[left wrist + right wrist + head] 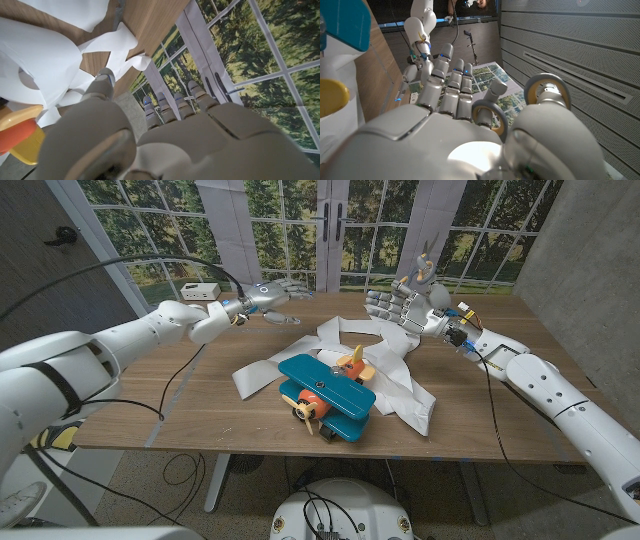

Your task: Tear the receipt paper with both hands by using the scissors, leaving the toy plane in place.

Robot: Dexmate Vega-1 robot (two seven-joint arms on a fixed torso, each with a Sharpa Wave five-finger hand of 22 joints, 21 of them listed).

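Note:
The white receipt paper [400,395] lies in crumpled loops across the middle of the table and under the toy plane [325,395], a teal biplane with an orange nose. My right hand [400,305] hovers over the paper's far right part and holds the grey scissors [422,265], whose blades point up. The scissors' ring handles [547,92] sit by the thumb of the right hand [455,100], while its other fingers stretch out. My left hand [270,295] hangs above the far table with fingers spread and nothing in it. The left hand [175,135] reaches over the paper [45,55].
A small white box [200,290] sits at the table's far left edge. Windowed doors stand behind the table [150,410]. A black cable [180,380] drapes over the left side of the tabletop.

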